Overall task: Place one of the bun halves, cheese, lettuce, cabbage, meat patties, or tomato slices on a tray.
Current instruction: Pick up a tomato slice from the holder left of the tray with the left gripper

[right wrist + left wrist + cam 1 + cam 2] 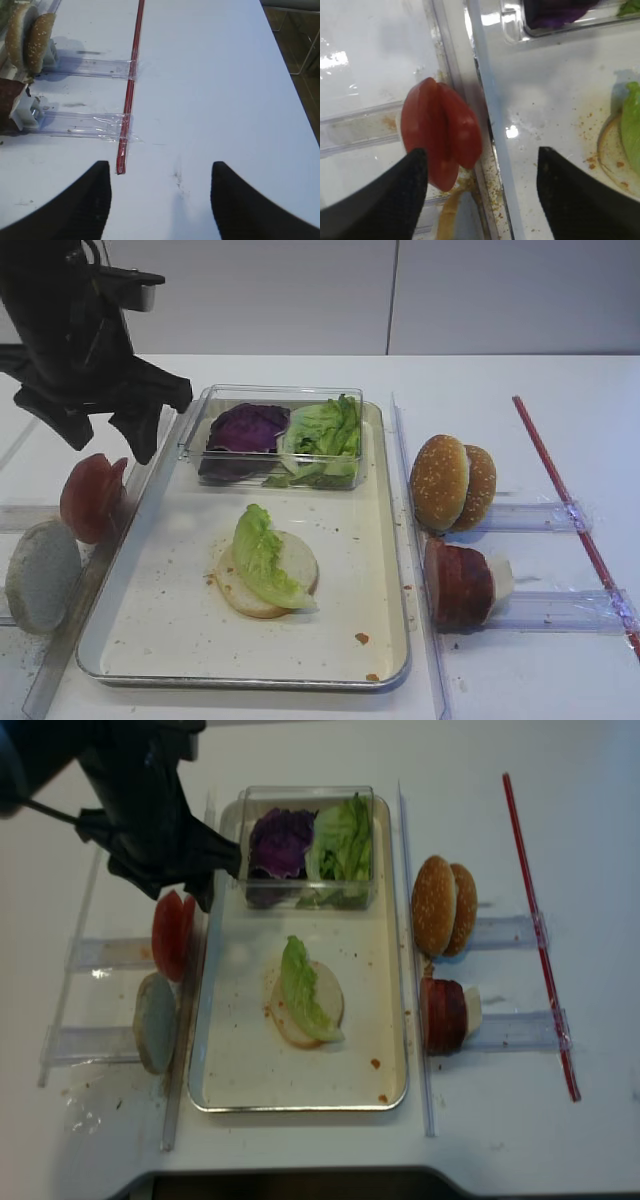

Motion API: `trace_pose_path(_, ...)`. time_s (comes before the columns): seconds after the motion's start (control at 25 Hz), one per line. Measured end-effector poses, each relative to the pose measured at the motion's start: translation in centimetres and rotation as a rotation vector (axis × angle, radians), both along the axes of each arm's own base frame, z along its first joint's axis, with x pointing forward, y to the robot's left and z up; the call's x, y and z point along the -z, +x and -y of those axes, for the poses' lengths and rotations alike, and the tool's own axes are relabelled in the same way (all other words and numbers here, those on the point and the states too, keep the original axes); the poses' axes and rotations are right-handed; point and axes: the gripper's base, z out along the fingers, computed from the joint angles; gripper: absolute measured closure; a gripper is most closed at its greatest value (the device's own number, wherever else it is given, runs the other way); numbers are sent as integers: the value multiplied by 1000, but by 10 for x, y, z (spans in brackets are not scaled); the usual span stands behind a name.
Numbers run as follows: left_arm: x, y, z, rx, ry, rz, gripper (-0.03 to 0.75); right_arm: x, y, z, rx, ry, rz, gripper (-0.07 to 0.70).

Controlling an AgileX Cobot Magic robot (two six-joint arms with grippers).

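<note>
Your tray (385,570) holds a bun half (262,582) topped with lettuce (262,555); its clear box (275,436) holds purple cabbage (247,427) and greens. Both claws, left claw (480,187) and right claw (160,195), gape empty; tomato slices (440,130) stand beside the tray.

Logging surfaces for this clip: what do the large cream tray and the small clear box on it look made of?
The cream rectangular tray: likely enamelled or coated metal, glossy, with a silvery raised rim. The small clear box: transparent rigid plastic, contents visible through its walls.

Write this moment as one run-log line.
left gripper: open above tomato slices | right gripper: open, idle | tray: bun half with lettuce
</note>
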Motion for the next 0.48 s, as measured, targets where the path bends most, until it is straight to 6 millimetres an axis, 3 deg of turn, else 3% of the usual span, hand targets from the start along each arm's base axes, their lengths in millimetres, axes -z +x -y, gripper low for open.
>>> trace_pose_path(0.48,32,18,8,3,30,-75,269,0,0,0,0,-2,0,176)
